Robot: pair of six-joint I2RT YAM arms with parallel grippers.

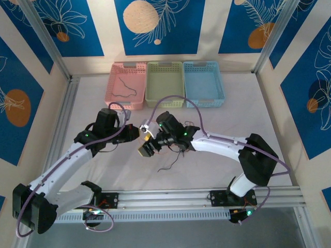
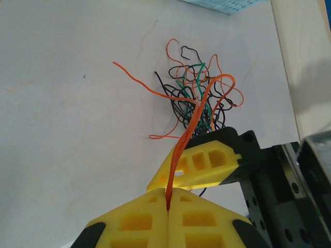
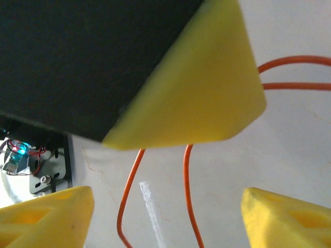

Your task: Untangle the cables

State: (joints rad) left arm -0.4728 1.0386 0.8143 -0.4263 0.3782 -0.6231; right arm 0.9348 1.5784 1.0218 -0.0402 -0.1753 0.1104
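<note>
A tangle of thin cables [image 2: 199, 93] in orange, black and green lies on the white table, also seen by the right arm [image 1: 178, 147]. My left gripper [image 2: 168, 199] is shut on a doubled orange cable [image 2: 191, 121] that rises out of the tangle. In the top view the left gripper [image 1: 138, 134] sits just left of the right gripper [image 1: 146, 150]. My right gripper [image 3: 168, 222] stands open right beneath the left one, with two orange cable strands [image 3: 189, 196] running loose between its yellow fingers [image 3: 46, 217]. One right finger [image 2: 201, 163] shows beside the held cable.
Three baskets stand at the back: pink [image 1: 127, 64] with a dark cable [image 1: 125, 88] in it, green [image 1: 164, 64] and blue [image 1: 202, 64]. A loose dark cable [image 1: 168, 165] lies near the front. Metal rails [image 1: 170, 199] border the near edge.
</note>
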